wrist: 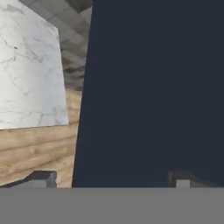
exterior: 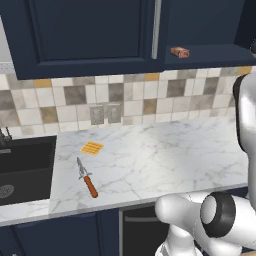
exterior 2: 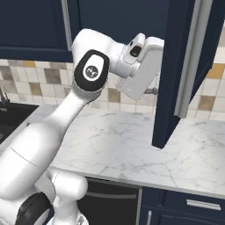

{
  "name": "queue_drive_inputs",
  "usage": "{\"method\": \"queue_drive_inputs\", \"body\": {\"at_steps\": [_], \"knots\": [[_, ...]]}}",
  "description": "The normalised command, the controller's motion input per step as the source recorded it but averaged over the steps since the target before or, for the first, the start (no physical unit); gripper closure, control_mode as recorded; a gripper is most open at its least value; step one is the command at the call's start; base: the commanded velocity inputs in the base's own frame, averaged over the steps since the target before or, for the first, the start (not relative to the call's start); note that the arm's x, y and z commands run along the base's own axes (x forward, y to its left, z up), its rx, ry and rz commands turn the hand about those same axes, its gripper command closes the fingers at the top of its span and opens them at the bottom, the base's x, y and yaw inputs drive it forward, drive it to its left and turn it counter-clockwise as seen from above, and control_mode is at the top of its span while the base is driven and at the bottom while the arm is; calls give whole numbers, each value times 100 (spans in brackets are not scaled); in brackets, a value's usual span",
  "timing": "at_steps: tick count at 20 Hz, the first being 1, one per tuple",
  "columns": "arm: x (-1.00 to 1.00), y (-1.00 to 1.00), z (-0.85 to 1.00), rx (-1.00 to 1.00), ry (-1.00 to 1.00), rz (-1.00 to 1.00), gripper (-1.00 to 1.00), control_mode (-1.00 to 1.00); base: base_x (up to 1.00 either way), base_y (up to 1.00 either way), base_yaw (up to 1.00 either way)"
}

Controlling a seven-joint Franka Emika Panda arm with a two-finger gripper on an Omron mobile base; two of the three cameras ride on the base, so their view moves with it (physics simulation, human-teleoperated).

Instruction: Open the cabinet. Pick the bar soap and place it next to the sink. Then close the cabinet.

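The cabinet (exterior: 205, 25) stands open at the upper right, and its navy door (exterior 2: 173, 74) with a silver bar handle (exterior 2: 193, 57) is swung out over the counter. On the cabinet's bottom shelf lies the bar soap (exterior: 180, 52), a small reddish-brown block. The dark sink (exterior: 25, 167) is set into the counter at the far left. My gripper (exterior 2: 149, 90) is raised beside the inner face of the door, well right of the soap. In the hand view the gripper (wrist: 113, 179) is open with its fingertips (wrist: 41, 178) wide apart, nothing between them, and the door (wrist: 153, 87) close ahead.
A flat orange ridged square (exterior: 92, 148) and an orange-handled knife (exterior: 87, 179) lie on the marble counter (exterior: 160, 155) just right of the sink. A wider navy door (exterior: 85, 30) with a similar handle (exterior: 156, 30) is shut, left of the open cabinet. Tiled wall behind.
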Motion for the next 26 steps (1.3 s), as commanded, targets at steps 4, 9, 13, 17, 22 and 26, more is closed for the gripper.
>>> {"method": "queue_drive_inputs", "body": {"at_steps": [4, 9, 13, 17, 22, 26], "knots": [[-35, 38, -11, 25, -10, 50, -100, -100, 0, 0, 0], [-33, 60, -22, 23, -8, 52, -100, -100, 0, 0, 0], [-14, 65, -11, 28, -12, 51, -100, -100, 0, 0, 0], [0, 50, 0, 30, -14, 22, -100, -100, 0, 0, 0], [-2, 12, 3, 41, -7, -6, -100, -100, 0, 0, 0], [-17, 3, 2, 48, 2, -39, -100, -100, 0, 0, 0]]}}
